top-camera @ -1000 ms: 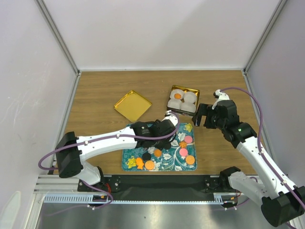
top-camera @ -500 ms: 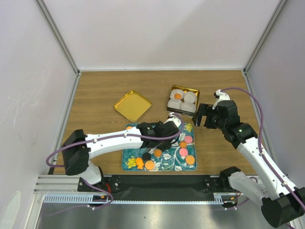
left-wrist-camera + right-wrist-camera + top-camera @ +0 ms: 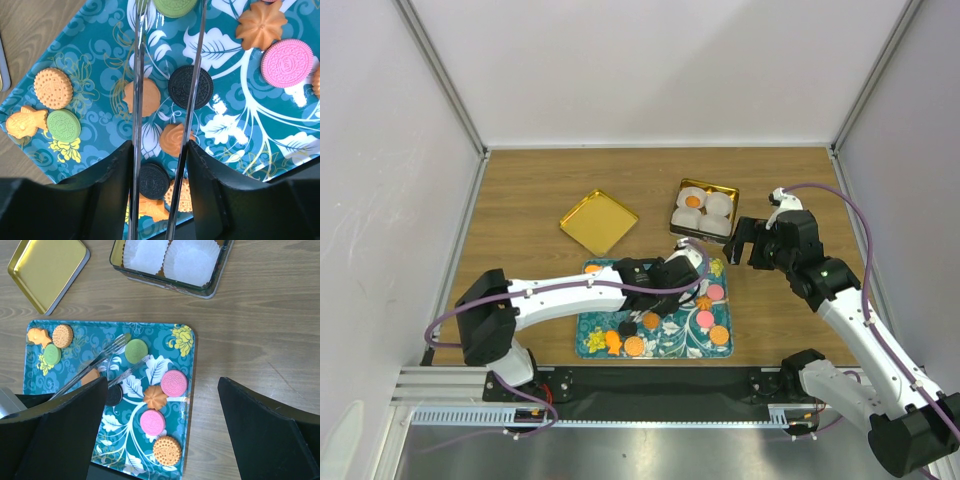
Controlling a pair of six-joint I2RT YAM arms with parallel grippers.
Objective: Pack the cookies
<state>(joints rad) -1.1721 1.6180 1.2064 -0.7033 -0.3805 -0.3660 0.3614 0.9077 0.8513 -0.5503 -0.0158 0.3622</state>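
Several cookies lie on the teal flowered tray [image 3: 728, 322]: pink [image 3: 173, 383], orange [image 3: 166, 450], green [image 3: 136, 350] and black [image 3: 190, 87]. One orange cookie [image 3: 693, 201] sits in a paper cup in the gold tin [image 3: 731, 190]. My left gripper [image 3: 670, 276] hovers over the tray's middle. In the left wrist view it [image 3: 160, 145] is shut on shiny metal tongs [image 3: 137, 75]. The tongs' arms stand apart, with their tips on either side of the green cookie [image 3: 175, 5]. My right gripper [image 3: 750, 243] is open and empty, above the table at the tray's right edge [image 3: 162, 385].
The gold tin [image 3: 217, 270] with white pleated cups stands behind the tray. Its gold lid [image 3: 598, 221] lies on the wooden table to the left. White walls enclose the table on three sides.
My left gripper has moved a little lower over the tray with the tongs. The right arm has not moved.
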